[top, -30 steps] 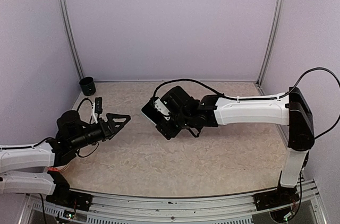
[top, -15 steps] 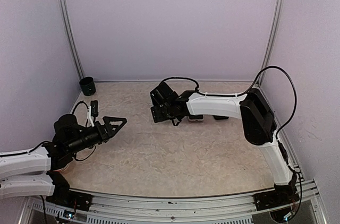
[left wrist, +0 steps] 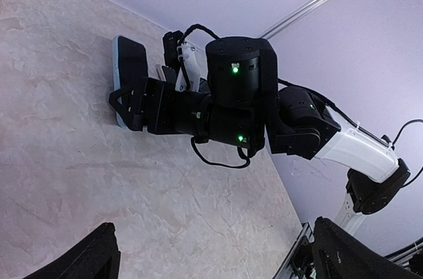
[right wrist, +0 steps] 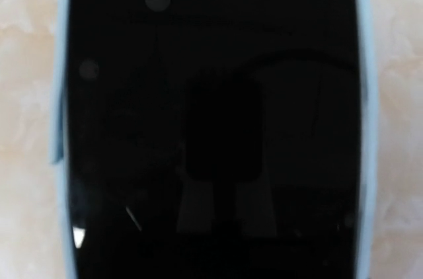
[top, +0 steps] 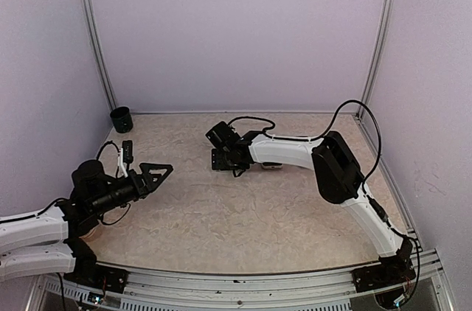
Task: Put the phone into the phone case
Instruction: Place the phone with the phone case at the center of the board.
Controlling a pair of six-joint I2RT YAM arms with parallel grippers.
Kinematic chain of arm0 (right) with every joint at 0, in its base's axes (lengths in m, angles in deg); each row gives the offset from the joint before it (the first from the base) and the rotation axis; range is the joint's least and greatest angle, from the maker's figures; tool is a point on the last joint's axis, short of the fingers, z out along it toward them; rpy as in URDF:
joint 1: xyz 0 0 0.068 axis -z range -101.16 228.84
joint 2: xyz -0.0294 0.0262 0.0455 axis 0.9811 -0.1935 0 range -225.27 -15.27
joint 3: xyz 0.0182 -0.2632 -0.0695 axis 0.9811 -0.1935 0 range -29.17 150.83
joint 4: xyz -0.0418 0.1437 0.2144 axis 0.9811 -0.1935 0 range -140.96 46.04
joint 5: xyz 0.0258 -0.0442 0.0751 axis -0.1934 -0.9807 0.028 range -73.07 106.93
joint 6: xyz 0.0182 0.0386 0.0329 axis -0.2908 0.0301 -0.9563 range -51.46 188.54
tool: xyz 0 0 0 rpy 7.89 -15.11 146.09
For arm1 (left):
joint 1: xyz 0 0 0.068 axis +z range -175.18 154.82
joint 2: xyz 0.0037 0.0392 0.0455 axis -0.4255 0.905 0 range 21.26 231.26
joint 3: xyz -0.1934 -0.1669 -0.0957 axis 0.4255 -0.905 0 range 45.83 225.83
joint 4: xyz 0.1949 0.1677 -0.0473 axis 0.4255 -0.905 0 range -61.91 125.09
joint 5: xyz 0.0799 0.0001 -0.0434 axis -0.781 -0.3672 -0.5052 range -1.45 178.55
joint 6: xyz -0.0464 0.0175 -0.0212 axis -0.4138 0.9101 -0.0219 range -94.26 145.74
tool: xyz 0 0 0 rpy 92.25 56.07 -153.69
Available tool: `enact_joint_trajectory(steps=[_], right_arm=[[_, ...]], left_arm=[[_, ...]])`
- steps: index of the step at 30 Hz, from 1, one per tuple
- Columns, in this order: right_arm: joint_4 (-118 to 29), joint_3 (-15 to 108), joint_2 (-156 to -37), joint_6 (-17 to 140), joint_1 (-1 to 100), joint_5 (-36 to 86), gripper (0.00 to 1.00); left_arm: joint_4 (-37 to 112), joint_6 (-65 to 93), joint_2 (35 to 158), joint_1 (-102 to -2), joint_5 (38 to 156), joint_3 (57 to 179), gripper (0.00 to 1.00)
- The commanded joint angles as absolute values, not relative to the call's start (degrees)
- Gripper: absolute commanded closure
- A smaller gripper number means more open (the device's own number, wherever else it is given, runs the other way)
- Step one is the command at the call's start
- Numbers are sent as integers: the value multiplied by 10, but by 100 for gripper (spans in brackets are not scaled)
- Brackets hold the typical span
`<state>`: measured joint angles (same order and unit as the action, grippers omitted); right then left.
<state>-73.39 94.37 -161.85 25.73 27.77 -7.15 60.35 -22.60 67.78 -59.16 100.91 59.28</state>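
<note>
2 arms reach over a beige marbled table (top: 243,222) closed in by lilac walls. At the far left, in the back corner, a small black cup (top: 121,119) stands upright, well apart from everything else. Nearer, the left arm lies low along the left edge. The left gripper (top: 164,175) hangs above the table, pointing toward the middle, with its jaws spread wide and nothing between them.

In the middle, toward the back, the right gripper (top: 221,159) is down on the phone. Seen from above, its black body covers almost all of the phone. The right arm bends back from there to its base at the near right corner. Its white forearm crosses over a small pale thing (top: 271,166) on the table, too hidden to name.

The left wrist view shows what the top view hides. The phone (left wrist: 131,61) lies flat on the table, screen up, with the light blue case (left wrist: 116,74) showing along its edge. The right gripper (left wrist: 125,104) sits over its near end.

The right wrist view gives only 1 thing, up close. The phone (right wrist: 211,94) fills the picture with its black screen, a strip of case (right wrist: 58,127) runs down each long side, and table shows beyond those strips. No view shows both fingers of the right gripper, so I cannot tell whether its jaws pinch the phone, press on it, or stand apart from it.
</note>
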Motion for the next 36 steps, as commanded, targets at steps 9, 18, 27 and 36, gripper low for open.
enact_joint_trajectory(steps=[9,18,27,36], right_arm=[[-726,954,-1628,218,287,-91,34],[-721,951,-1626,220,289,-87,19],[-712,940,-1607,229,289,-89,1],[-673,887,-1515,275,280,-77,1]], left_arm=[[610,-218,680,-581,1009,584,1],[611,-220,683,-581,1009,585,1],[611,-220,684,-581,1009,588,1],[568,-206,681,-580,987,614,1]])
